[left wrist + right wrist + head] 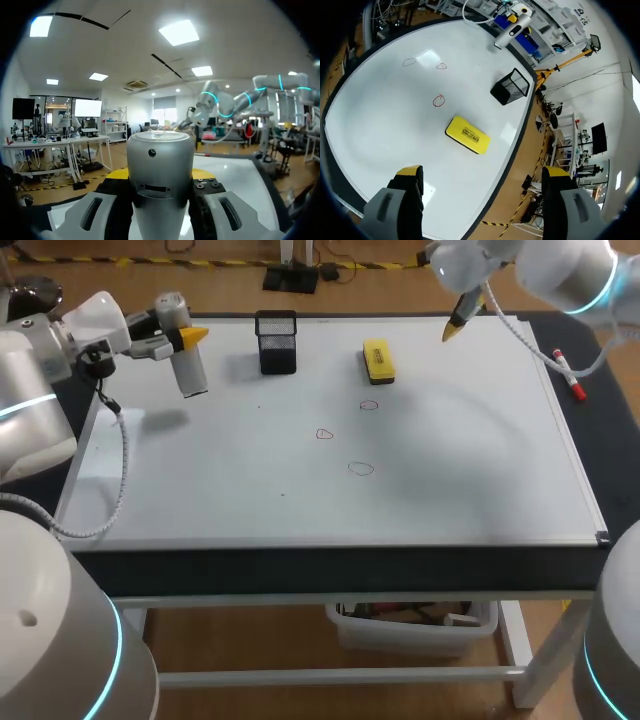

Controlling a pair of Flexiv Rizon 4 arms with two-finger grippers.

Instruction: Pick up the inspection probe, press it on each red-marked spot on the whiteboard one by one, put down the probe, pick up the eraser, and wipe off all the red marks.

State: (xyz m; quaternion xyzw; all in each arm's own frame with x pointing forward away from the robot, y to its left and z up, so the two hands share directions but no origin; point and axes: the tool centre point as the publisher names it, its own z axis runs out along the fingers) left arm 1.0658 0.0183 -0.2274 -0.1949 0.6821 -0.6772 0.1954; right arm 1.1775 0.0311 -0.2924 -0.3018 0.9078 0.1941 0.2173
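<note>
The left pincer point(190, 337) is closed on the inspection probe point(192, 375), its two fingers pressing the grey cylinder from either side. In the left wrist view the probe point(160, 150) fills the gap between the fingers of that pincer point(160, 174). It is held over the far left corner of the whiteboard point(450, 490); whether its lower end touches the board cannot be told.

The right pincer point(458, 325) hangs over the board's far edge, right of the middle. In its own view the right pincer point(482, 172) stands wide with nothing between its fingers.

The eraser point(378, 360), yellow, lies flat on the board close to the far edge, about midway along it. In the right wrist view the eraser point(467, 135) is just ahead of the spread fingers. A black mesh pen holder point(277, 340) stands to its left by the same edge, apart from it.

Three marks sit near the board's middle: the far red mark point(369, 405) just nearer than the eraser, the middle red mark point(324, 434) to its left, and the near red mark point(361, 468).

A red marker point(567, 373) lies on the dark bench point(585, 440) past the board's right edge, near the far right corner.
</note>
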